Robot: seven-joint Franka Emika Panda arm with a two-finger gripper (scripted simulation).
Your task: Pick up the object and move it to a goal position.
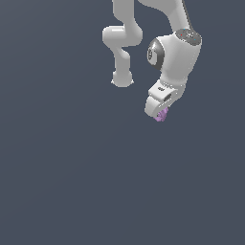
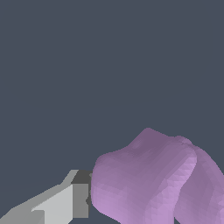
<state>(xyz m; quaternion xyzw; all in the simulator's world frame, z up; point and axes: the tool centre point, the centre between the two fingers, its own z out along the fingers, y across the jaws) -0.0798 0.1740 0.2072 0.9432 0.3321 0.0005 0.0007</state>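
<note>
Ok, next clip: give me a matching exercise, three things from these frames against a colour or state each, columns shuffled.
Things:
1. tiny light-purple lumpy object
2. white robot gripper
3. flat background surface

Descriptions:
A. plain dark slate grey
B. pale violet, at the gripper's tip
C. shut on the lump, pointing downward

Pairs: 1-B, 2-C, 3-A

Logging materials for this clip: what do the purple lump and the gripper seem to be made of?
The purple object: matte and uniformly lilac, its faceted lumpy surface without shine or texture; material undeterminable in a render, perhaps plastic or clay. The gripper: smooth white shell with soft shading, like painted plastic or metal. One finger looks flat grey with a darker pad touching the lump.
</note>
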